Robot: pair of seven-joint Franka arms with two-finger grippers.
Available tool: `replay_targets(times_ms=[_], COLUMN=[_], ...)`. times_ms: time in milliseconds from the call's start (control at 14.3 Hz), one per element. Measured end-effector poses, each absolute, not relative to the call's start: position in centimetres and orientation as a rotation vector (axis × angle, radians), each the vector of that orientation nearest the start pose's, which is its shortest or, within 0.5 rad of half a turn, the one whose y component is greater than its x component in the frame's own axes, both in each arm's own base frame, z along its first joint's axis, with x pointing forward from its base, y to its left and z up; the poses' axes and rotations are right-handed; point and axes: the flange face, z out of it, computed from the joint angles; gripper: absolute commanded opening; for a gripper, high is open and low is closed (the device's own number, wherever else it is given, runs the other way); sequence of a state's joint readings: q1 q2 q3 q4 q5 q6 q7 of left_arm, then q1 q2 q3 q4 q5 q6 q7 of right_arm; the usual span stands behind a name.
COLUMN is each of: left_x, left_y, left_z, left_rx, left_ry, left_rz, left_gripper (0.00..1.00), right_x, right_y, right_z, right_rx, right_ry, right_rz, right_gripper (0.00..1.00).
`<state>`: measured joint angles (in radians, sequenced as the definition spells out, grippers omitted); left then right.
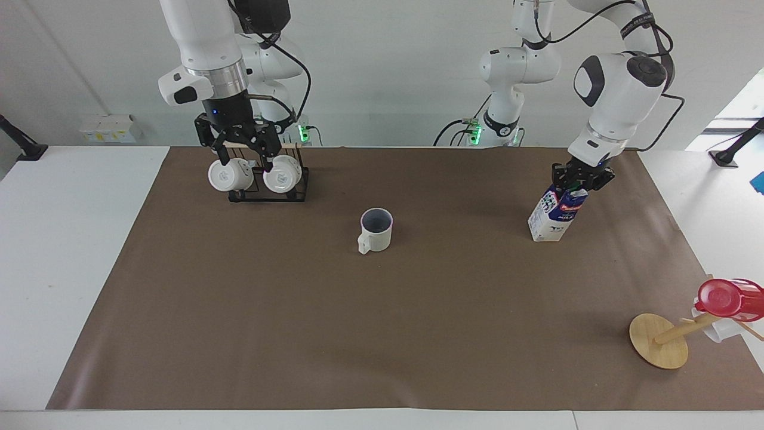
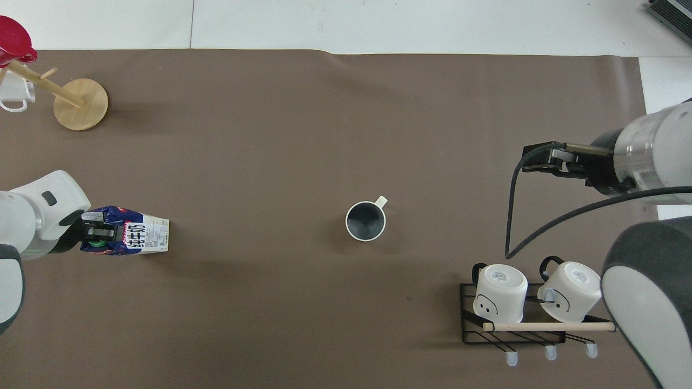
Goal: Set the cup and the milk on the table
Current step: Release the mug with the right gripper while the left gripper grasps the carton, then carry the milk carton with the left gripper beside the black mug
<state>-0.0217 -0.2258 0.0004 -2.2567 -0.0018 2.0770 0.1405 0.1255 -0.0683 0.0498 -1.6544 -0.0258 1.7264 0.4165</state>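
Brown-matted table (image 1: 239, 334) bears cup (image 1: 376, 230); left hand (image 1: 578, 179) clamps milk (image 1: 556, 210); right hand (image 1: 242, 149) spread.

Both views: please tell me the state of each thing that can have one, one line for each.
cup: upright on the mat, free.
milk: standing, cap end held.
left gripper: shut on the milk's top.
right gripper: open, raised near the mug rack.
two white mugs: hanging on the rack.
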Motion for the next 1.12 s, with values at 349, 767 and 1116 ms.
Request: replay_targets(times_ms=[349, 767, 1116], left_x=[48.9, 48.6, 47.1], left_y=[-2.3, -16.9, -24.9], left_z=[48.1, 51.3, 52.9], left_rx=[-3.131, -3.162, -3.188], left_ry=[0.203, 0.081, -0.01], left_rz=[-0.09, -0.14, -0.158], left_gripper=[0.4, 0.4, 0.4], right_x=[53.3, 52.8, 51.9], right_y=[7.9, 2.9, -2.3], right_z=[67.2, 69.1, 71.0], right_rx=[-3.095, -3.111, -3.108], right_ry=[0.414, 0.443, 0.485], right_rz=[-0.223, -0.177, -0.179], right_gripper=[1.0, 1.0, 1.0])
